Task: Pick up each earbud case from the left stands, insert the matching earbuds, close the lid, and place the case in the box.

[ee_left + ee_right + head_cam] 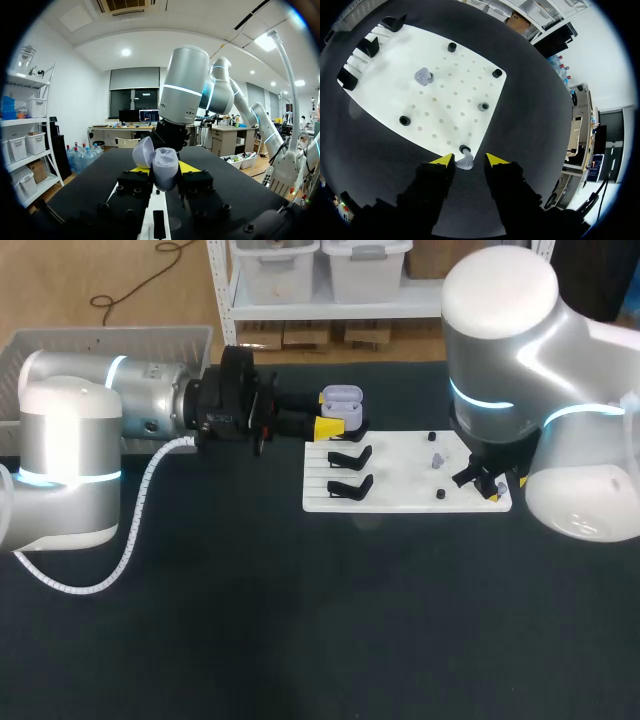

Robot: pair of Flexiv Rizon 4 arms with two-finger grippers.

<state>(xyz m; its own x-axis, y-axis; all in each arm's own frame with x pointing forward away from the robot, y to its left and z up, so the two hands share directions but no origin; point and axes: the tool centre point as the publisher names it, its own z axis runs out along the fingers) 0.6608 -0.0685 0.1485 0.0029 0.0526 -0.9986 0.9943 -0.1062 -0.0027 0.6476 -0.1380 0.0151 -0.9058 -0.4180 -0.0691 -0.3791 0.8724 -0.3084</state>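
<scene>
1. The step in hand looks like picking up an earbud. The left gripper point(164, 172) is clamped from both sides on the case point(341, 398), its fingers only as far apart as the case is wide. The lid is swung up, and the case is held up above the board's left end.
2. The right gripper point(469, 159) hangs over the board's right edge. Its fingers are spread and grip nothing. An earbud point(466, 162) lies between the yellow tips, beside a black peg.
3. A second earbud point(423, 76) stands near the board's middle. Two stands point(350, 455) at the board's left end are bare.
4. Next, I judge, the right gripper should close on the earbud at the edge, lift it off and carry it across the board to the open case. That calls for lining it up with the right socket.
5. Hard to tell:
   - whether either tip already brushes the earbud
   - whether the case's sockets are empty
   - in the head view, the right arm's bulk covers most of its gripper, and the case hides any third stand
</scene>
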